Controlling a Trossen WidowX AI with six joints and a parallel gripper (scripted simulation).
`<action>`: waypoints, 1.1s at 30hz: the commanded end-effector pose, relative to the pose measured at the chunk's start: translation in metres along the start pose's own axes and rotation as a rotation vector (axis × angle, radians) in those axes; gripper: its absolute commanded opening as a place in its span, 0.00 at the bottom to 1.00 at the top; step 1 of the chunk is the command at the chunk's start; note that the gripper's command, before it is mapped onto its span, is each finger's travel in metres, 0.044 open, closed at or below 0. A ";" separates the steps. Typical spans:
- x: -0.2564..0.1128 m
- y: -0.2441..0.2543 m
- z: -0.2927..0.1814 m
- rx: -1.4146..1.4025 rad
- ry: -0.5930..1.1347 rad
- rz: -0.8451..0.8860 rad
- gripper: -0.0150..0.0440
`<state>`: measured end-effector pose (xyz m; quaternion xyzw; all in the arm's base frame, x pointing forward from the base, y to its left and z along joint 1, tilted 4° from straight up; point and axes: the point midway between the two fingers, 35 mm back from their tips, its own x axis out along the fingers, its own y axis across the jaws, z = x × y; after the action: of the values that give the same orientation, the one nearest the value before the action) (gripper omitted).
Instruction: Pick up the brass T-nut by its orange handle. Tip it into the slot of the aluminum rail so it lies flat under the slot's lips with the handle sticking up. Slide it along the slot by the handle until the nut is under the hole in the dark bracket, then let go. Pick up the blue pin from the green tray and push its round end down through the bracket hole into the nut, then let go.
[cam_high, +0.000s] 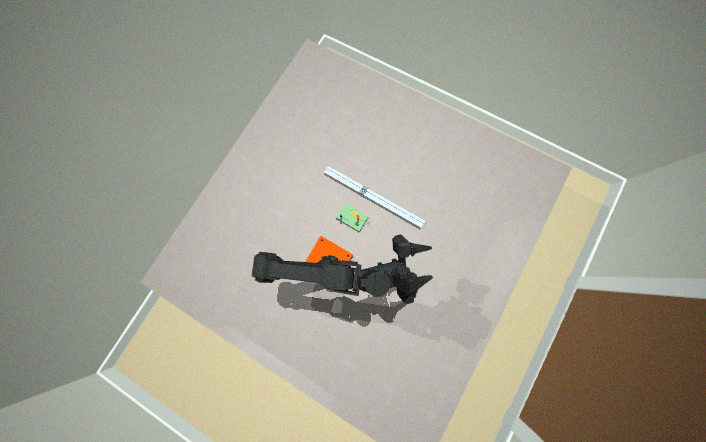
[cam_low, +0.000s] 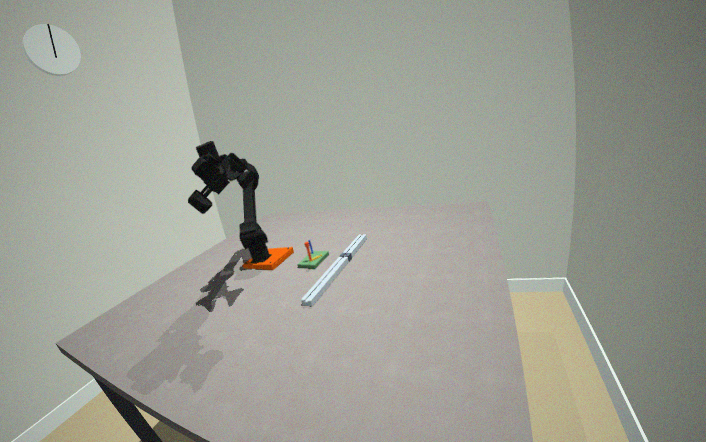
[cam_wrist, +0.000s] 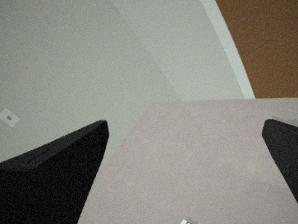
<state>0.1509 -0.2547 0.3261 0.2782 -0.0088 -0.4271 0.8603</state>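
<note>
The gripper (cam_high: 431, 262) (cam_wrist: 186, 125) is open and empty, high above the table beyond the orange base. The green tray (cam_high: 345, 208) (cam_low: 305, 264) lies between the base and the rail. The orange handle (cam_high: 357, 217) (cam_low: 308, 251) stands up from the tray; a yellow shape shows by its foot, but the brass nut is too small to make out. The blue pin (cam_high: 341, 216) (cam_low: 311, 244) stands upright in the tray. The aluminum rail (cam_high: 393, 206) (cam_low: 328, 278) lies beyond the tray, with the dark bracket (cam_high: 363, 190) (cam_low: 345, 255) across it. The bracket's hole is too small to judge.
The orange base plate (cam_high: 329, 248) (cam_low: 281, 255) sits beside the tray, under the arm. The grey-pink table (cam_high: 260, 182) (cam_low: 416, 312) extends around them. The wrist view shows a wall, the table's edge and a small bright piece at the bottom.
</note>
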 end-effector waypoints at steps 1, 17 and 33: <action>0.021 0.030 -0.071 -0.366 0.337 0.105 1.00; -0.035 0.088 -0.234 -1.363 1.010 0.803 1.00; -0.091 0.096 -0.278 -1.760 1.205 1.301 1.00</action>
<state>0.2344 -0.0148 0.1585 -0.2824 0.5402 0.3917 0.6892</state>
